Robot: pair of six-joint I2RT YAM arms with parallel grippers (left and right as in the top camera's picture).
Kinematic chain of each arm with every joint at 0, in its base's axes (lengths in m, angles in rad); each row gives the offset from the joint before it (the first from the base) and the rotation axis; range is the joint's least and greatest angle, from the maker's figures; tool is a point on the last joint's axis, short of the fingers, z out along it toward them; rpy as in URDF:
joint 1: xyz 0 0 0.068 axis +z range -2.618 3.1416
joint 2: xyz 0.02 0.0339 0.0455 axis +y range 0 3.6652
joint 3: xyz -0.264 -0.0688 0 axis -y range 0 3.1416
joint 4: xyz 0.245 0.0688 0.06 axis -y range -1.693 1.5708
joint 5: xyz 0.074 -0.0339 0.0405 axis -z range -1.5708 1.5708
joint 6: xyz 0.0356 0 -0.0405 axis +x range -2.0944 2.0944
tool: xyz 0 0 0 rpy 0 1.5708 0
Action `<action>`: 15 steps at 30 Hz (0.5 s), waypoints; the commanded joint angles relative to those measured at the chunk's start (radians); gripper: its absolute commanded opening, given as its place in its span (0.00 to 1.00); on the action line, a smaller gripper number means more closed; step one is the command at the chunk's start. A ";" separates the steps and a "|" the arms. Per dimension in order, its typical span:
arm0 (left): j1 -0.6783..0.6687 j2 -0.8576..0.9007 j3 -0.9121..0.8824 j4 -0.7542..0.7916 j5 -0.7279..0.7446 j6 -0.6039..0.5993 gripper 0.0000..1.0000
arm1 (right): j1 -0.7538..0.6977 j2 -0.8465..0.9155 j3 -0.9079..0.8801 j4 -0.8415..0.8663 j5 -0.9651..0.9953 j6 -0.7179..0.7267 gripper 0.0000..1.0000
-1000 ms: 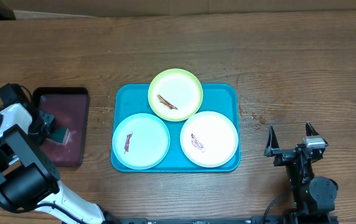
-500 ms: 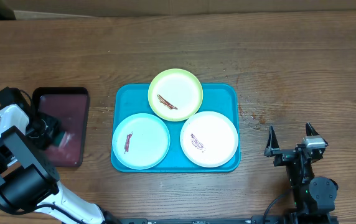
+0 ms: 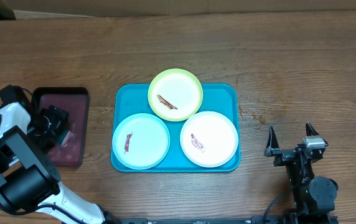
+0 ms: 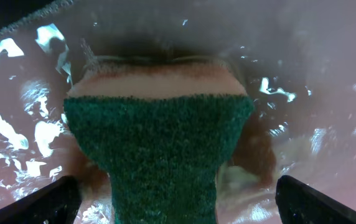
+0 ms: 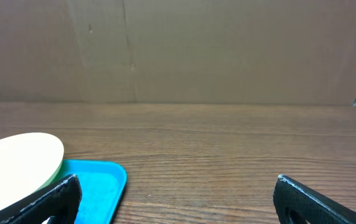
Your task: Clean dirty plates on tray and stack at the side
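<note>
Three smeared plates lie on the turquoise tray (image 3: 228, 94): lime green (image 3: 175, 94) at the back, light blue (image 3: 141, 140) front left, white (image 3: 209, 138) front right. My left gripper (image 3: 55, 120) is open over the maroon tray, far left of the plates. In the left wrist view its fingers (image 4: 178, 202) stand wide apart on either side of a green sponge (image 4: 159, 143), not touching it. My right gripper (image 3: 289, 134) is open and empty well above the table right of the tray. The right wrist view shows its fingers (image 5: 178, 199), the white plate's edge (image 5: 16, 158) and a tray corner (image 5: 103, 180).
The small dark maroon tray (image 3: 72, 99) sits at the left of the table; its surface (image 4: 327, 93) looks wet and shiny. A brown cardboard wall (image 5: 228, 50) stands behind the table. Bare wooden tabletop (image 3: 290, 68) lies right of and behind the turquoise tray.
My left gripper has shifted a little to the right over the maroon tray, by the sponge. The right arm and the plates have not moved.
</note>
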 commanded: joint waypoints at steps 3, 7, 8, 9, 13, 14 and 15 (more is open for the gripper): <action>0.005 0.054 -0.045 -0.043 0.089 -0.002 0.82 | -0.002 -0.007 -0.010 0.006 0.003 -0.001 1.00; 0.005 0.054 -0.045 -0.047 0.086 -0.003 0.55 | -0.002 -0.007 -0.010 0.006 0.003 -0.001 1.00; 0.005 0.054 -0.045 -0.047 0.086 -0.003 0.45 | -0.002 -0.007 -0.010 0.006 0.003 0.000 1.00; 0.005 0.054 -0.045 -0.047 0.086 -0.003 0.30 | -0.002 -0.007 -0.010 0.006 0.003 -0.001 1.00; 0.005 0.054 -0.045 -0.048 0.087 -0.003 0.04 | -0.002 -0.007 -0.010 0.006 0.003 -0.001 1.00; 0.005 0.054 -0.045 -0.048 0.087 -0.003 0.04 | -0.002 -0.007 -0.010 0.006 0.003 -0.001 1.00; 0.005 0.054 -0.045 -0.048 0.087 -0.003 0.04 | -0.002 -0.007 -0.010 0.006 0.003 -0.001 1.00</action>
